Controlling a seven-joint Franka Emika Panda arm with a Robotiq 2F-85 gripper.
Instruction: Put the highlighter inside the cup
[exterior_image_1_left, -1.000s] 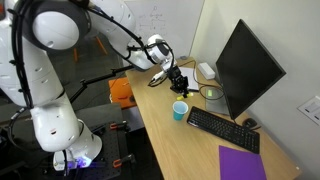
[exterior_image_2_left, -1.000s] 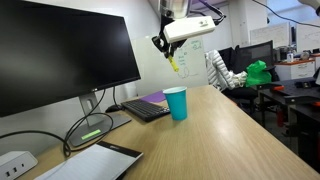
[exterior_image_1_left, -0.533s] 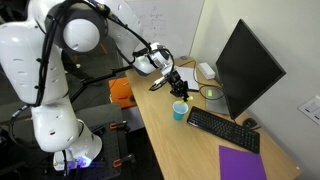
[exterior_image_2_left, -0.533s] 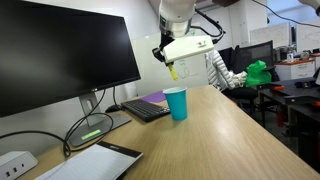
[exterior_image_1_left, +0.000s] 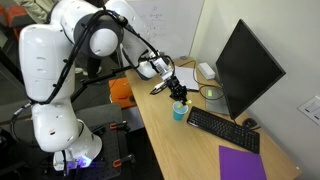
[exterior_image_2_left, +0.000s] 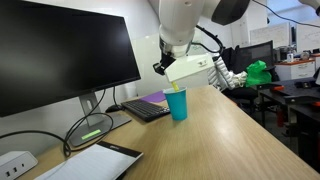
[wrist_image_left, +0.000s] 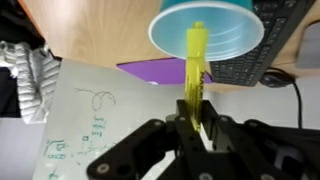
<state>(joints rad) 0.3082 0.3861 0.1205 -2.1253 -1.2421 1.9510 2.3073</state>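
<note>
Claw (wrist_image_left: 195, 125) is clamped on the yellow highlighter (wrist_image_left: 196, 70), and I see its tip right over the open mouth of the cup (wrist_image_left: 232, 30). In both exterior views the cup stands upright on the desk (exterior_image_2_left: 235, 130), just under the claw.

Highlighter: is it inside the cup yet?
Not dropped in: the gripper holds the highlighter, tip over the open cup. How deep, cannot tell.
</note>
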